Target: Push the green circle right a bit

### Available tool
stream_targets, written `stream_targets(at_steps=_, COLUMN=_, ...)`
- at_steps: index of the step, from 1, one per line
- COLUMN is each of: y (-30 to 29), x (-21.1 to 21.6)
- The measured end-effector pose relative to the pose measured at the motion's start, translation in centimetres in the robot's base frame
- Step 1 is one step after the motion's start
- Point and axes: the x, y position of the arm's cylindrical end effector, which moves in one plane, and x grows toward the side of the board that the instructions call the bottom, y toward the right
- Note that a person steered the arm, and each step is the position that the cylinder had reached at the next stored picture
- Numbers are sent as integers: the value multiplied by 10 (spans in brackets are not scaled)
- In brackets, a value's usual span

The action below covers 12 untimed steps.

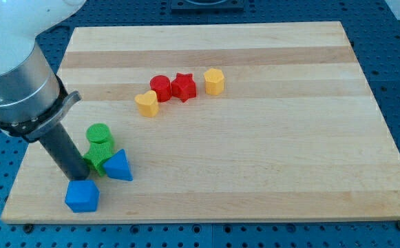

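Note:
The green circle (99, 133) sits on the wooden board (255, 158) at the view's lower left. A green star (98, 156) touches it just below, and a blue triangle (119, 166) lies against the star's right side. A blue cube-like block (82, 196) sits below them. My tip (76, 176) rests on the board left of the green star, below-left of the green circle and just above the blue block.
Near the board's upper middle stand a yellow heart-like block (146, 103), a red cylinder (161, 87), a red star (183, 87) and a yellow hexagon (214, 81). The arm's large grey body (17, 76) fills the view's upper left.

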Motion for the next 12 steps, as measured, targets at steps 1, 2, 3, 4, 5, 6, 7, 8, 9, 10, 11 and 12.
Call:
stream_targets(at_steps=1, y=15, x=0)
stream_targets(at_steps=2, y=23, x=1)
stream_targets(at_steps=3, y=20, x=1)
stream_targets(at_steps=4, y=3, x=0)
stream_targets(at_steps=5, y=-10, x=-2)
stream_targets(at_steps=6, y=-10, x=-3)
stream_targets(at_steps=7, y=-10, x=-9)
stream_targets(at_steps=8, y=-10, x=-11)
stream_targets(at_steps=9, y=-9, x=-19)
stream_targets(at_steps=10, y=-9, x=-29)
stream_targets(at_steps=11, y=-9, x=-42)
stream_targets(at_steps=12, y=-9, x=-57)
